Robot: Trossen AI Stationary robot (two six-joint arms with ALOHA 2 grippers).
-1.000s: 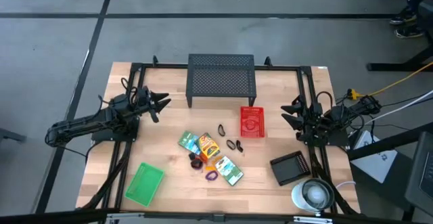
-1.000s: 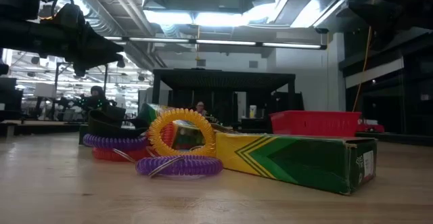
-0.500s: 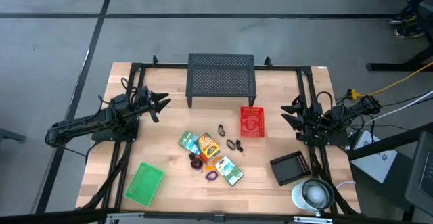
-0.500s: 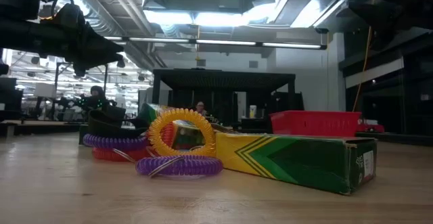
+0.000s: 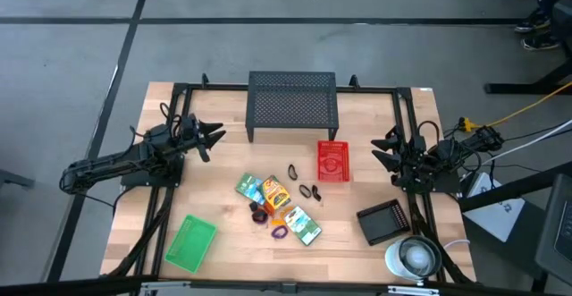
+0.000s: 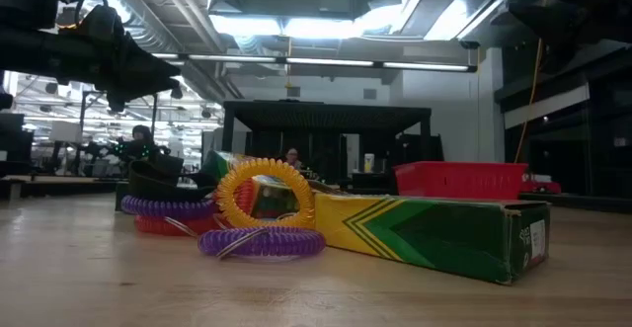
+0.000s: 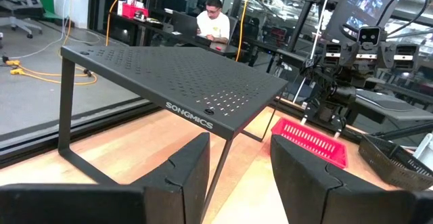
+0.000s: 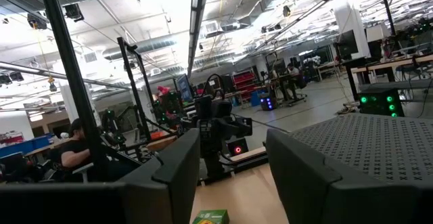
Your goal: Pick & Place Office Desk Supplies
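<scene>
Fingers on both your grippers stand released and empty, the left gripper (image 5: pixel 213 136) hanging over the left of the surface (image 5: pixel 223 180) beside the black mesh stand (image 5: pixel 292 102), the right gripper (image 5: pixel 382 149) over the right near the red basket (image 5: pixel 332 160). Your supplies lie clumped at the centre of the surface, well apart from both: printed packets (image 5: pixel 268 192) and a purple coil loop (image 6: pixel 262 242) close together, small black clips just apart to their right. Reach in carelessly and, I judge, the fingers could snag a springy loop and drag a neighbouring packet, or slip off a tiny clip.
</scene>
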